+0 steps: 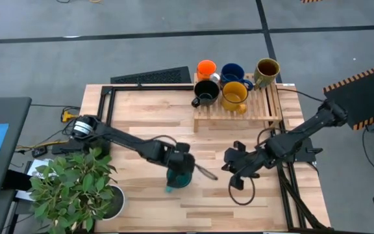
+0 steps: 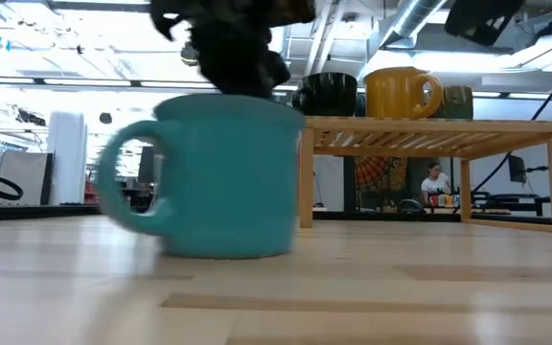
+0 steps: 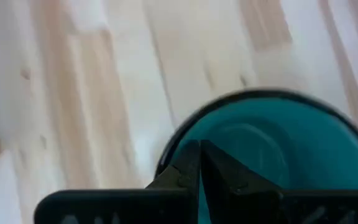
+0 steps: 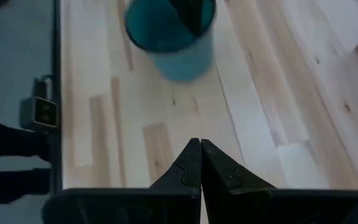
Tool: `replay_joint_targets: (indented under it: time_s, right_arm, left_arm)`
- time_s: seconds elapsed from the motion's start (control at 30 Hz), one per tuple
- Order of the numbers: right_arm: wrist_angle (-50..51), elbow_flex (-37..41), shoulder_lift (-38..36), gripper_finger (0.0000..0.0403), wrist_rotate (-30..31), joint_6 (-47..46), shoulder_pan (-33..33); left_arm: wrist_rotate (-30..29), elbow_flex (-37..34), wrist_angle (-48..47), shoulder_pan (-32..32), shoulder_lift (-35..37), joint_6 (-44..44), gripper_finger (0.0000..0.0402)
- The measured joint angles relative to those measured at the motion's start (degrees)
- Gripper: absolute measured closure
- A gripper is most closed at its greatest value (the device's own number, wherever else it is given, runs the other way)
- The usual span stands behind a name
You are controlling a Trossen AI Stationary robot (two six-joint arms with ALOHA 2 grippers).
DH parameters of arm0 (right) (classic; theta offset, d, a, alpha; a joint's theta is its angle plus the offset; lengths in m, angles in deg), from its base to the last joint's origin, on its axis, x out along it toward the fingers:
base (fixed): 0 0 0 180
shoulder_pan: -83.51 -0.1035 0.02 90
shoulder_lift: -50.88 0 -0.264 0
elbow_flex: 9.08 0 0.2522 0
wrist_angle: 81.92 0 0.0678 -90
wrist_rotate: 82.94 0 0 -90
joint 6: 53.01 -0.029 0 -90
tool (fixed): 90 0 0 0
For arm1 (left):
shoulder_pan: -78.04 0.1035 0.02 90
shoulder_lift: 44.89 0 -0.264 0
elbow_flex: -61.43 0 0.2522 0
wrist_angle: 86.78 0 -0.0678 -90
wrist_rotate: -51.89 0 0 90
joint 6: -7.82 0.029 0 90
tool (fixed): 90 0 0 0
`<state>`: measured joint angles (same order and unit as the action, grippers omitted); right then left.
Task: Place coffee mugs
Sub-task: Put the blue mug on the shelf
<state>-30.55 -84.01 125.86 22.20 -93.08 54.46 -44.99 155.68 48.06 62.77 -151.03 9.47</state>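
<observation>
Pale wooden desk (image 1: 141, 110): teal mug (image 2: 228, 172) stands upright mid-desk, left hand (image 1: 179, 162) clenched on its rim, apparently. Right hand (image 1: 234, 170) clenched empty nearby. We judge it glossy, rigid, breakable; rim or handle grips best.

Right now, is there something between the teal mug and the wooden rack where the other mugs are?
Nothing visible: bare table lies between the teal mug under the left end effector and the wooden rack.
</observation>
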Motion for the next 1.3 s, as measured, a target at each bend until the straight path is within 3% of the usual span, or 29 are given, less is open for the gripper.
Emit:
replay_joint_targets:
  time_s: [0.33, 0.57, 0.67, 0.83, 1.03, 1.13, 1.3]
  right_arm:
    - [-0.2, 0.0, -7.0, 0.0382, 4.9, -0.6, -1.4]
    - [-1.2, -0.1, -8.4, 0.0382, 6.1, -0.9, -2.4]
    - [-0.6, 0.0, -7.7, 0.0382, 6.0, -2.3, -2.4]
    - [-2.6, 0.7, -2.0, 0.0382, 4.7, -5.0, -2.5]
    - [-12.6, 0.6, 9.6, 0.0382, 4.2, -5.2, -2.8]
    - [-19.0, 0.6, 15.0, 0.0382, 0.6, -5.9, -2.3]
    - [-24.3, 0.3, 23.1, 0.0382, -1.4, -9.7, -1.5]
  left_arm:
    - [-1.3, 0.0, 12.2, 6.4, -4.2, -0.6, 0.0401]
    - [5.3, 1.1, 8.0, 9.0, -0.9, -0.6, 0.0401]
    - [5.4, 1.2, 4.1, 9.1, 2.8, 0.6, 0.0401]
    - [2.2, -1.2, 1.4, 9.0, 10.6, 0.7, 0.0401]
    - [-3.2, -15.1, 12.2, 10.4, 19.2, -3.6, 0.0401]
    - [-3.7, -21.9, 15.6, 11.3, 21.0, -6.2, 0.0401]
    - [-5.8, -26.2, 16.9, 12.3, 20.1, -5.1, 0.0401]
